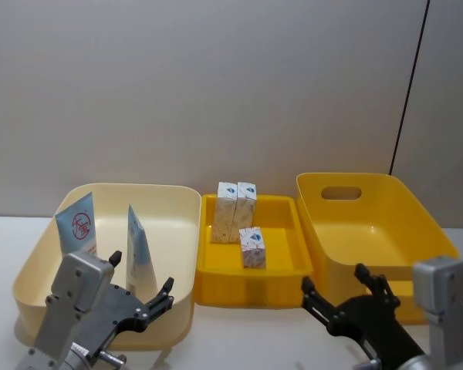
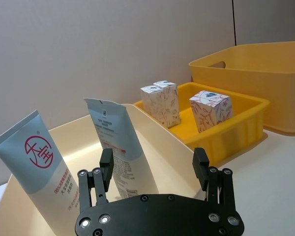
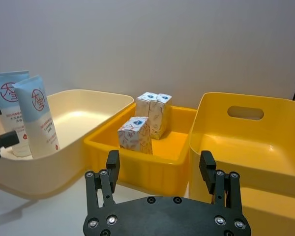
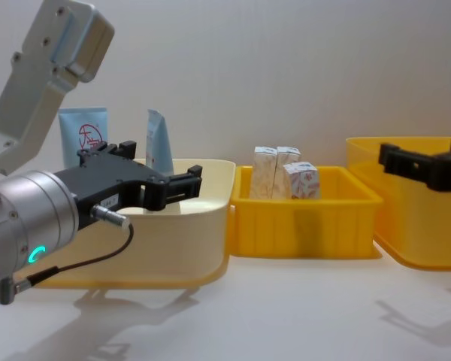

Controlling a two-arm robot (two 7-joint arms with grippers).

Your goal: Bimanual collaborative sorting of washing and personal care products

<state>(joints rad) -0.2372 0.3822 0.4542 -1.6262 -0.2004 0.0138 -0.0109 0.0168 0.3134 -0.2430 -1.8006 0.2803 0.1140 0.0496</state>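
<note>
Tubes (image 1: 77, 225) lean in the cream bin (image 1: 139, 189) at left, cartons (image 1: 252, 247) stand in the centre tray (image 1: 247, 291), sorted by kind; my left end effector (image 1: 143, 274) and right end effector (image 1: 336, 281) hover wide, empty.

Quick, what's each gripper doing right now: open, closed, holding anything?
Left gripper: open, holding nothing.
Right gripper: open, holding nothing.

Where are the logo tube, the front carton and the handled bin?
logo tube (image 1: 80, 226), head view, on its red circle.
front carton (image 1: 253, 248), head view, middle of its front face.
handled bin (image 1: 386, 197), head view, back wall beside the handle slot.
</note>
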